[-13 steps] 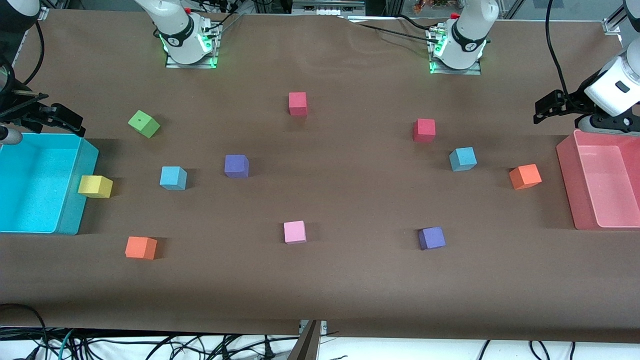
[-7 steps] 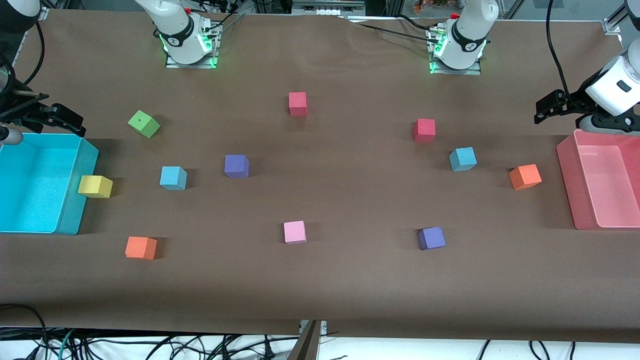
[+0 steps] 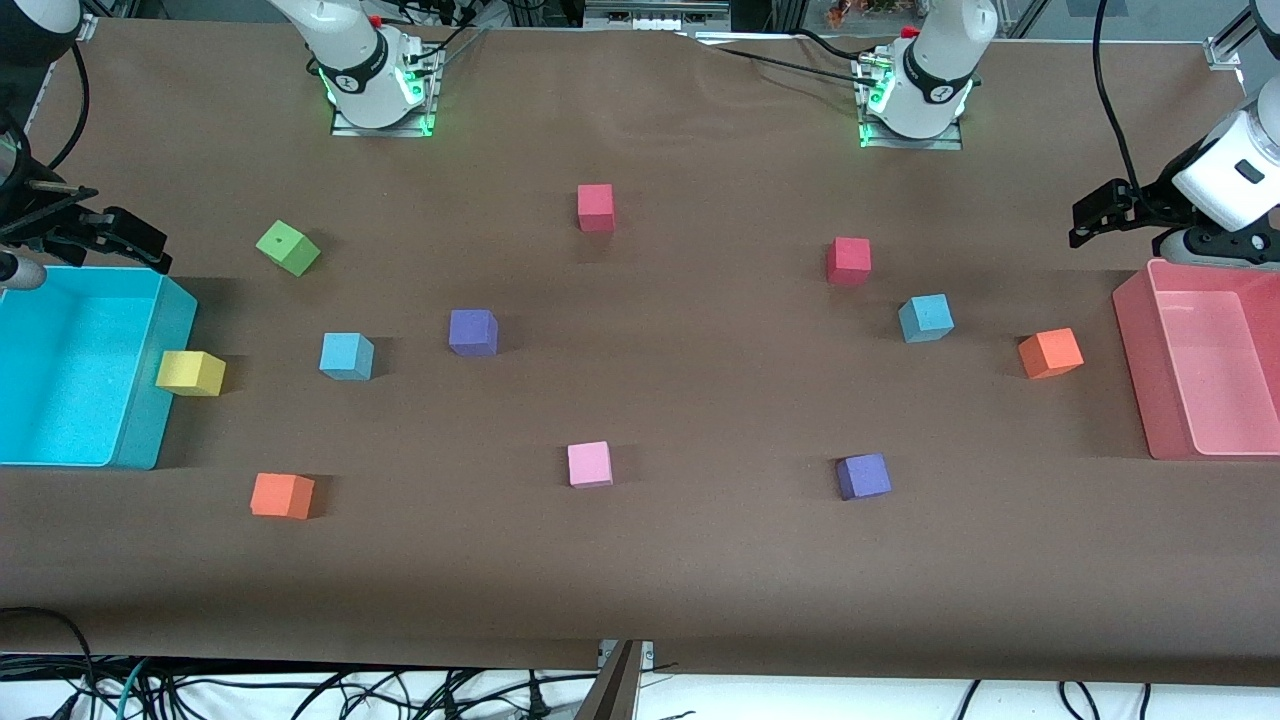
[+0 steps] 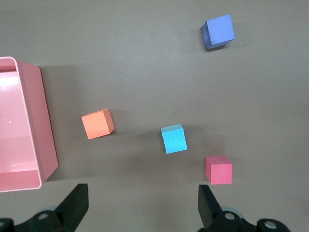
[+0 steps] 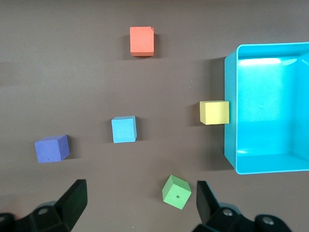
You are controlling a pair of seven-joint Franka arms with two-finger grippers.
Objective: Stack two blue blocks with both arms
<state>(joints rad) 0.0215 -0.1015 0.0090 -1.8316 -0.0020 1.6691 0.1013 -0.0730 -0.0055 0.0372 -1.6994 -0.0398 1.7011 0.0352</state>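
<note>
Blue blocks both flat on counter [image 3: 640,560], well apart, not stacked. One blue block [image 3: 346,356] toward right arm's end, between yellow cube [image 3: 190,373] and purple cube [image 3: 473,332]. Other blue block [image 3: 925,318] toward left arm's end, near red cube [image 3: 848,260] and orange cube [image 3: 1050,353]. Left gripper [image 4: 142,205] up in air over counter beside pink bin [image 3: 1135,340], released, grasping nothing. Right gripper [image 5: 140,203] up over counter by cyan bin [image 3: 150,420], near green cube [image 3: 288,247], spread wide, empty.
</note>
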